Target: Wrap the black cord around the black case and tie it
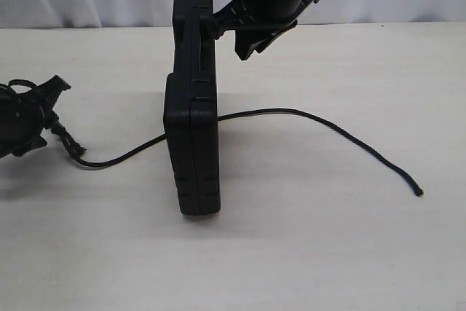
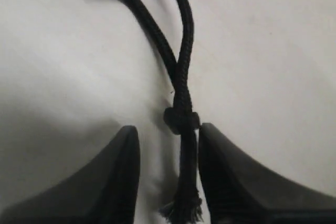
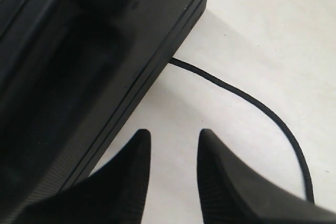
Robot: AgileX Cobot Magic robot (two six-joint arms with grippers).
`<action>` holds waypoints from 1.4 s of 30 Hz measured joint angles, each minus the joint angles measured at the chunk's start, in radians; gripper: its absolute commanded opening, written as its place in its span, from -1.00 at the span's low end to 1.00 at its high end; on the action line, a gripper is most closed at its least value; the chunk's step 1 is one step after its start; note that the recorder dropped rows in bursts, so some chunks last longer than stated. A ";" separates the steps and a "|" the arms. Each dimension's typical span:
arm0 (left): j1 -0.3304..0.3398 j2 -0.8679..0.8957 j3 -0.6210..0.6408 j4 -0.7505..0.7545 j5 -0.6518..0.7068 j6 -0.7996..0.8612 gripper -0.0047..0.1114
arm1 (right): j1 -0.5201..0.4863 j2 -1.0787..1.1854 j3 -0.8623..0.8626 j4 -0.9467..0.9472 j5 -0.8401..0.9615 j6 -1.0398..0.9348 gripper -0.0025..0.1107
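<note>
- The black case stood on its narrow edge in the middle of the bench. The black cord passed under or behind it, one run trailing toward 8 o'clock and the other curving off to a loose end near 4 o'clock. No turn lay around the case yet
- The left tool, at 9 o'clock from the case, had its jaws apart around the cord's knot and frayed tip. The cord lay against one pad and a gap showed at the other, so nothing was clamped. A bite so near the tip looked risky: with the knot sitting out at the fingertips rather than behind the pads, the short tail could slide free at the first pull
- A second run of cord met the first just beyond the knot, so a lift from there could drag a loop along and tangle the wrap
- The right tool, at about 1 o'clock by the case's top, was open over bare bench and gripped nothing, with the case just beside one finger. Whether it touched the case could not be told
- Tall and thin as it stood, the case could topple from a tug on the cord or a nudge from that finger, and then pin the cord flat
- Hauling the left end could also draw the cord through under the case, leaving too little on the 4 o'clock side to tie
</note>
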 measured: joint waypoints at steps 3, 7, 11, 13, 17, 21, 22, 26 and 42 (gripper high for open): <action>0.000 0.040 0.000 0.000 0.002 0.000 -0.34 | 0.000 0.000 0.000 0.000 0.000 0.000 -0.43; 0.000 0.077 -0.027 0.000 -0.029 0.000 -0.34 | 0.000 0.000 0.000 0.000 0.000 0.000 -0.43; 0.000 0.094 -0.075 0.006 0.004 0.031 -0.53 | 0.000 0.000 0.000 0.000 0.000 0.000 -0.43; 0.000 0.094 -0.086 0.016 0.002 0.045 -0.60 | 0.000 0.000 0.000 0.000 0.000 0.000 -0.43; 0.000 0.129 -0.104 0.043 0.020 0.052 -0.60 | 0.000 0.000 0.000 0.000 0.000 0.000 -0.43; 0.000 0.155 -0.133 0.052 0.003 0.156 -0.84 | 0.000 0.000 0.000 0.000 0.000 0.000 -0.43; 0.000 0.155 -0.138 0.052 0.003 0.198 -0.93 | 0.000 0.000 0.000 0.000 0.000 0.000 -0.43; 0.000 0.149 -0.159 0.052 0.029 0.457 -0.92 | 0.000 0.000 0.000 0.000 0.000 0.000 -0.43; -0.062 -0.011 -0.190 0.060 0.167 1.583 -0.92 | 0.000 0.000 0.000 0.000 0.000 -0.008 -0.43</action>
